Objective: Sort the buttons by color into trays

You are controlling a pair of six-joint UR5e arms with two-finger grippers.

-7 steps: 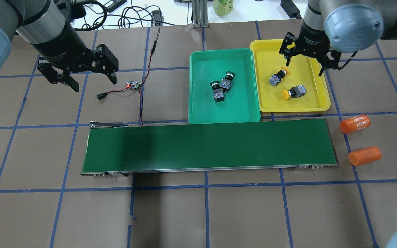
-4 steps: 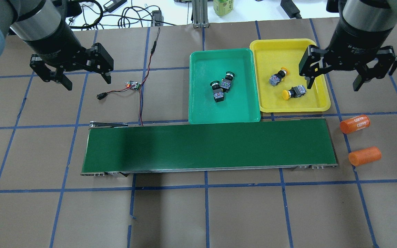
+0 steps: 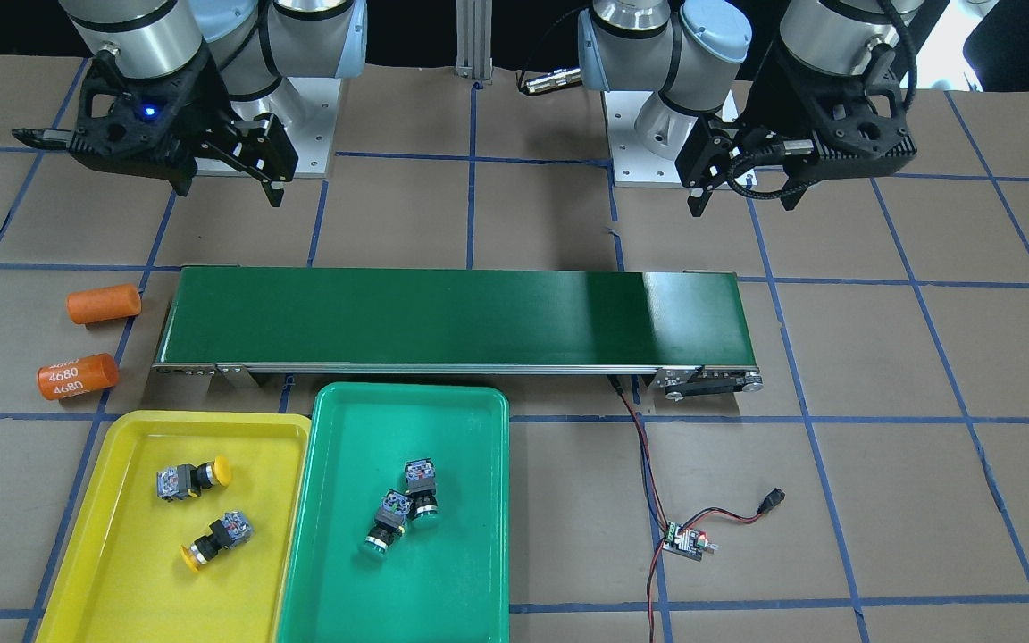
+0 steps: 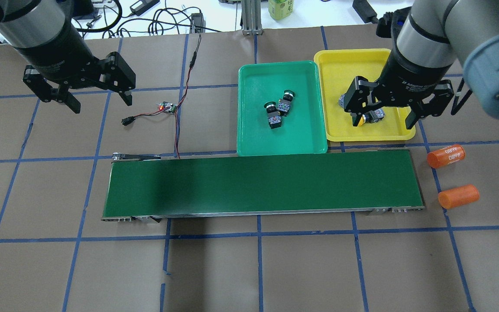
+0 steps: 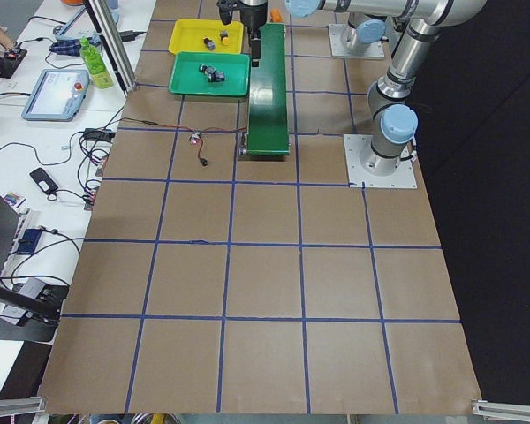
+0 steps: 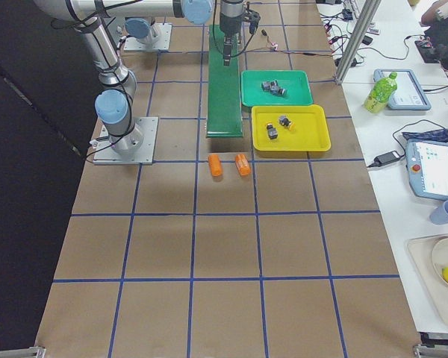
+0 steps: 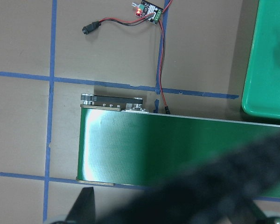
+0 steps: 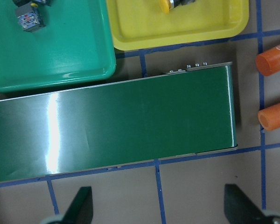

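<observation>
Two yellow buttons (image 3: 184, 480) (image 3: 215, 538) lie on their sides in the yellow tray (image 3: 104, 572). Two green buttons (image 3: 421, 482) (image 3: 388, 522) lie touching in the green tray (image 3: 470, 572). In the overhead view my right gripper (image 4: 383, 122) is open and empty, held high, and partly hides the yellow buttons in the yellow tray (image 4: 345, 65). My left gripper (image 4: 101, 102) is open and empty, high over bare table left of the green tray (image 4: 258, 138). The right wrist view shows the open fingers (image 8: 81, 207) over bare table in front of the belt.
A long dark-green conveyor belt (image 4: 262, 184) lies in front of both trays. Two orange cylinders (image 4: 445, 156) (image 4: 458, 196) lie off its right end. A small controller board (image 4: 167, 107) with red-black wires sits left of the green tray.
My right gripper has swung out to the right and back, now lower in the view over the yellow tray's front. My left gripper drifted left. Both stayed open; the buttons have not moved.
</observation>
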